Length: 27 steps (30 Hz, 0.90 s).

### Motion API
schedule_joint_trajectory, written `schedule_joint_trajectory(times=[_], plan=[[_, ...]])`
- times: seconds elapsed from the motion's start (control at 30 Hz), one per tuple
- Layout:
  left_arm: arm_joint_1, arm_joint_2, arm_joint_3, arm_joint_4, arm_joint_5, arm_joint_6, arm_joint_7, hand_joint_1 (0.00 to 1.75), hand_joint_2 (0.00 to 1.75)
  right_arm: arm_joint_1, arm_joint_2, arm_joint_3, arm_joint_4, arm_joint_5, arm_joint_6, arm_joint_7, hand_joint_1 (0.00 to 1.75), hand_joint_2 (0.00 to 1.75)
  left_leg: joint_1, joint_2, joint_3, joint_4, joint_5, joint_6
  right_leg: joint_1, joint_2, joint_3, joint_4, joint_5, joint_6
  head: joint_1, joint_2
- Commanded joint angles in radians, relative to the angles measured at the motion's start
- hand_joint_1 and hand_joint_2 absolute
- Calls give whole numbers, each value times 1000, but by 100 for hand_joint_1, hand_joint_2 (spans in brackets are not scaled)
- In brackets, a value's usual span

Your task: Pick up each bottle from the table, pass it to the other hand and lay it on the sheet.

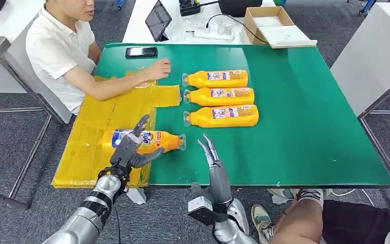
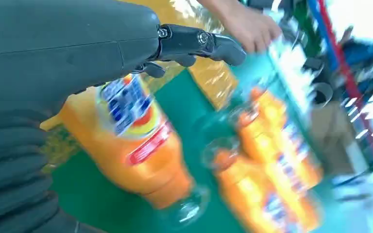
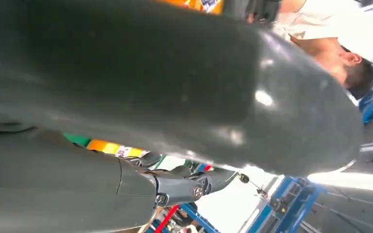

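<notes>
An orange bottle [image 1: 155, 140] with a blue-and-red label lies on its side, its body on the yellow sheet [image 1: 96, 122] and its clear cap end on the green table [image 1: 304, 127]. My left hand [image 1: 131, 148] is spread over the bottle's label end, fingers [image 2: 199, 41] stretched out straight above the bottle [image 2: 136, 145], not wrapped round it. My right hand [image 1: 210, 155] hovers at the table's front edge just right of the cap, fingers straight and apart, holding nothing. Three more orange bottles [image 1: 221, 96] lie side by side mid-table.
A person in a white shirt sits at the left, with a hand [image 1: 158, 68] resting on the sheet's far part. A phone [image 1: 141, 52] lies at the table's far edge. Another person's legs and shoes [image 1: 304, 203] are at the front right.
</notes>
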Motion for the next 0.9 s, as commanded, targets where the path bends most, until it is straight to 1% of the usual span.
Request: schedule_joint_trajectory(times=[0.03,0.07,0.17,0.27,0.3,0.33,0.37,0.4,0.43,0.47,0.5,0.57,0.6,0.63,0.67,0.7,0.77,0.87,0.9], plan=[[107,-14,12,-271,49,106,-12,0,175,9,-34,48,-28,5,-22,-32,0,0,1,3,3,0,-3,-2,1,1,3,0,-2,-2,0,0],[107,-14,12,-271,49,106,-12,0,175,9,-34,48,-28,5,-22,-32,0,0,1,2,2,0,-2,-1,1,0,1,0,-1,-2,0,0],[150,9,-41,-373,7,197,-64,0,175,0,-35,48,-20,12,-18,-32,0,0,1,2,1,0,-2,-1,1,1,0,0,-1,-2,0,0],[189,14,-64,-446,29,179,-51,0,175,-6,-43,42,-10,44,-31,-32,0,0,1,2,0,0,-2,-1,1,1,0,-1,-1,-2,0,0],[208,17,-72,-475,34,179,-49,0,175,-10,-50,21,1,79,-52,-32,0,0,1,3,2,0,-3,-2,2,1,1,0,-2,-2,0,0],[217,19,-76,-490,36,180,-47,0,175,-9,-54,9,-4,84,-43,-32,0,0,1,3,3,-1,-2,-2,1,1,2,-1,-2,-2,0,0],[226,19,-77,-503,40,182,-46,0,175,-10,-60,-4,-3,103,-53,-32,0,0,1,2,0,-1,-1,-1,1,1,0,-1,-1,-1,0,0],[246,17,-73,-532,72,169,-44,0,175,-14,-71,-38,5,152,-84,-21,0,0,1,3,2,0,-2,-2,1,1,2,-1,-2,-2,0,0],[263,22,-75,-557,88,159,-42,0,175,-11,-78,-71,-5,169,-75,-13,0,175,1,3,1,0,-2,-1,1,1,1,-1,-1,-2,0,0],[278,17,-66,-576,116,154,-39,0,175,-12,-88,-99,-2,206,-79,11,0,175,0,2,1,-1,-1,-1,1,1,0,-1,-1,-1,0,0],[308,15,-53,-615,138,160,-45,0,175,-18,-114,-136,6,259,-99,61,0,175,1,2,2,-1,-2,-1,1,0,2,-1,-2,-2,0,0],[329,20,-52,-646,141,163,-43,0,175,-16,-122,-196,5,284,-68,49,0,175,0,2,1,-1,-1,-1,0,0,0,-1,-1,-1,0,0],[341,19,-44,-660,146,170,-44,0,175,-20,-133,-216,16,314,-80,76,0,175,0,1,0,-1,-1,0,0,0,0,-1,-1,-1,0,0],[342,19,-43,-661,146,170,-44,0,175,-20,-137,-220,17,314,-79,76,0,175,0,2,1,-1,-2,-1,0,0,1,-1,-1,-1,0,0],[347,16,-37,-669,150,178,-48,0,175,-24,-141,-227,29,341,-87,98,0,175,0,1,0,-1,-1,0,0,0,0,-1,-1,-1,0,0],[365,12,-27,-690,149,196,-61,0,175,-32,-153,-254,42,372,-95,142,0,175,0,2,2,0,-2,-1,1,0,2,-1,-2,-2,0,0],[393,13,-16,-722,140,217,-71,0,175,-45,-184,-289,65,412,-86,196,0,175,0,3,2,-1,-3,-1,1,1,2,-2,-2,-2,0,0],[403,14,-12,-733,140,220,-71,0,175,-48,-193,-313,66,411,-71,190,0,175,0,1,0,-1,-1,0,0,0,0,-2,-1,-1,0,0],[406,11,-9,-734,126,236,-77,0,175,-53,-195,-320,78,453,-72,222,0,175,0,2,1,-1,-2,-1,1,0,1,-2,-1,-2,0,0]])
